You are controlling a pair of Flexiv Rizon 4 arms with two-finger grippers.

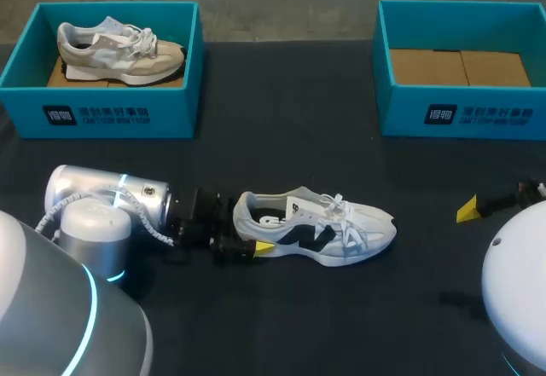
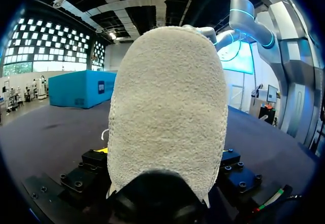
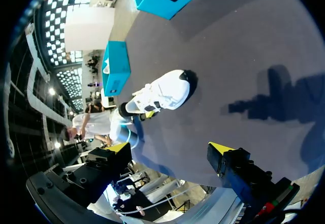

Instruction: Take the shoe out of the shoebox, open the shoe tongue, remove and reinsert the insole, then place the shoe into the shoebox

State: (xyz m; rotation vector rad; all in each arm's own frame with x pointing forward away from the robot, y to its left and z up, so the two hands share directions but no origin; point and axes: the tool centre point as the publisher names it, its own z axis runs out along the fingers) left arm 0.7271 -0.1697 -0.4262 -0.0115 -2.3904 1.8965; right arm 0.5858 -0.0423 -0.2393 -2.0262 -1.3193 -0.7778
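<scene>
A white shoe (image 1: pixel 328 227) with a dark side mark and white laces lies on the dark table, toe to the right. My left gripper (image 1: pixel 254 228) is at its heel, with one yellow fingertip (image 1: pixel 264 246) on the near side and the other hidden behind the shoe. The left wrist view is filled by the rough heel of the shoe (image 2: pixel 170 107), which stands between the wide-set fingers; I cannot see both fingers touching it. My right gripper (image 3: pixel 170 150) hangs open and empty at the table's right side, far from the shoe (image 3: pixel 162 93).
A teal shoebox (image 1: pixel 102 116) at the back left holds a beige shoe (image 1: pixel 119 52). A second teal shoebox (image 1: pixel 461 116) at the back right shows only brown cardboard inside. Bare dark tabletop lies between the boxes and around the white shoe.
</scene>
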